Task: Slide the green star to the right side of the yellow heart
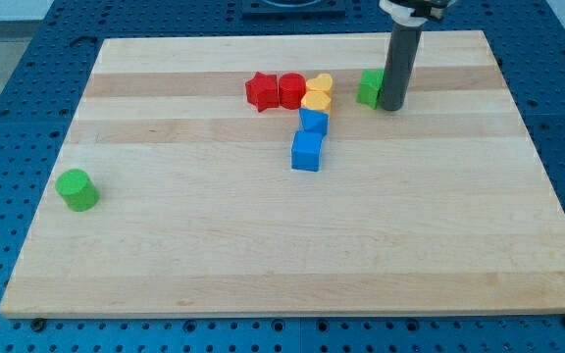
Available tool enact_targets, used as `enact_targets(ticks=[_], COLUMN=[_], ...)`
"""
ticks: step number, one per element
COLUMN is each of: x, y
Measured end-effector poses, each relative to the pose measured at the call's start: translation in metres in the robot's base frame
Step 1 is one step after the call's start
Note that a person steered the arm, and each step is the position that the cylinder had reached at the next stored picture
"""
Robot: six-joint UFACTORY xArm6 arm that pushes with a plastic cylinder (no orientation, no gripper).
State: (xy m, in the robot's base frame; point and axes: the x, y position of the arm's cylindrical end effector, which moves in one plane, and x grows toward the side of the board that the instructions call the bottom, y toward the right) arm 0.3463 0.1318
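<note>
A green cylinder sits far left on the wooden tabletop. Two red blocks are left of the yellow heart; two blue blocks sit below. The green star is already right of the heart, a small gap left. My tip touches the star's right side. The tool is a plain rod; nothing opens or closes. Blue pegboard lies around.

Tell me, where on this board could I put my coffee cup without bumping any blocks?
The wide stretch between the green cylinder and blue cube is bare, as is everything toward the view's bottom and right. It is crowded near the top: red blocks, yellow heart, green star, my tip.
</note>
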Motion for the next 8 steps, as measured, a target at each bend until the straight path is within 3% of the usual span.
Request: enact_targets(ticks=[2, 4, 8], x=[-0.001, -0.02, -0.022], y=[0.039, 0.039, -0.029])
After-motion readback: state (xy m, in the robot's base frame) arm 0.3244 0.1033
